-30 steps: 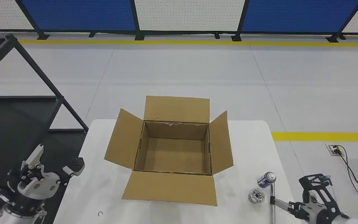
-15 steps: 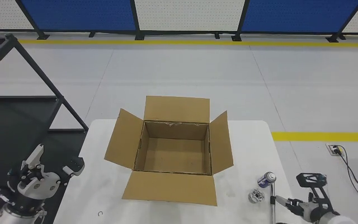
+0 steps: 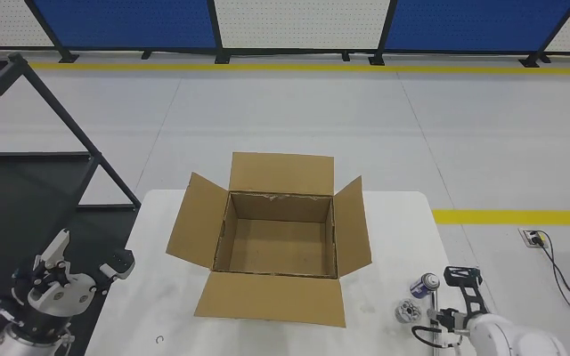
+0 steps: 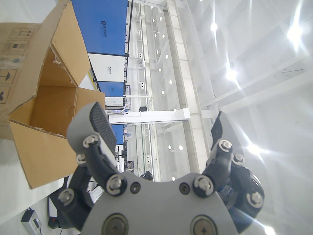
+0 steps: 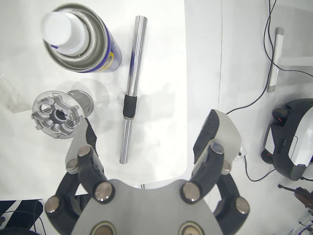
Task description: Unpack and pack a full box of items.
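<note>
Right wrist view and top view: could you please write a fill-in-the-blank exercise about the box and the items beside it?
1. Seen from above, the cardboard box is ___ inside.
2. The spray can stands ___ on the table.
3. The metal rod carries a ___ band around it.
4. The right gripper, above the table near the rod, has its jaws ___.
Missing words: empty; upright; black; open.

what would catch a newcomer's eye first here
An open, empty cardboard box sits in the middle of the table with all four flaps spread. Near one table corner, an upright spray can, a steel rod lying flat and a cast metal hub cluster together. The right end effector hangs open above the rod.
</note>
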